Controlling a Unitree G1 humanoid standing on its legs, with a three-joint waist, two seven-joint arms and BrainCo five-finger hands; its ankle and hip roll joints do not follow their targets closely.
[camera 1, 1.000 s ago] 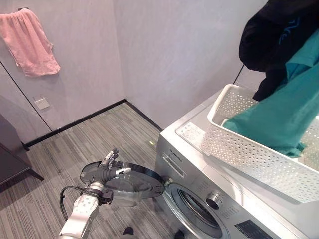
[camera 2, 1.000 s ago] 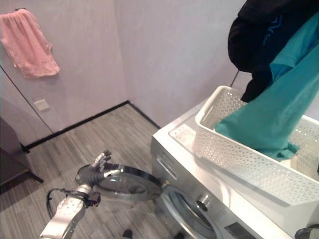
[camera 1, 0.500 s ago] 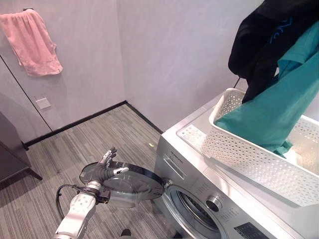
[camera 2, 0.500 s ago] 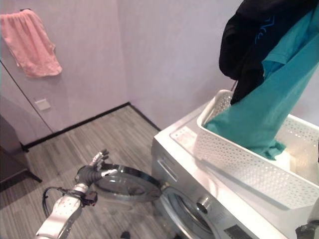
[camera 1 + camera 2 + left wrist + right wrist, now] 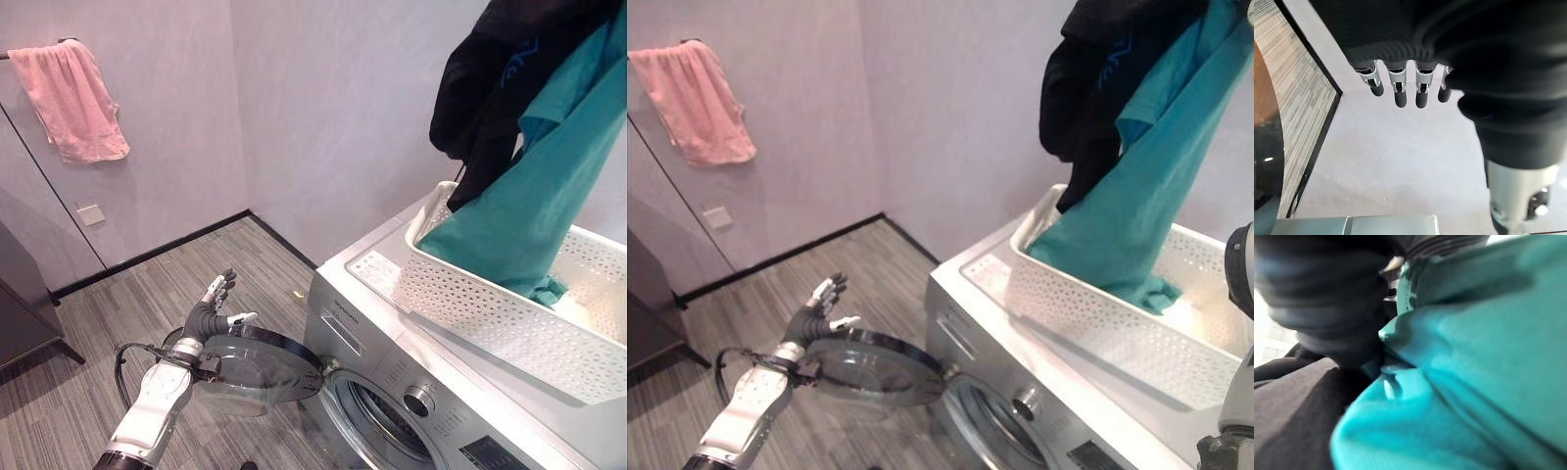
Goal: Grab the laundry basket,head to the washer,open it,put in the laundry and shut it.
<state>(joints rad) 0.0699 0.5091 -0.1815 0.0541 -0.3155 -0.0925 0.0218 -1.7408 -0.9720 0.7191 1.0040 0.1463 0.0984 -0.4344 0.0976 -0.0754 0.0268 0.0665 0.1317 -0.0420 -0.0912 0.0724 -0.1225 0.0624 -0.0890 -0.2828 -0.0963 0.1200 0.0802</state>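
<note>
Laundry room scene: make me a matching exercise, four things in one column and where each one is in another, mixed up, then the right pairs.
Things:
1. pink towel
2. white laundry basket
3. teal shirt
4. left hand

Places:
A. on top of the washer
B. hanging on the wall
C. by the open washer door
D. lifted up, its lower end in the basket

Pairs: 1-B, 2-A, 3-D, 4-C
</note>
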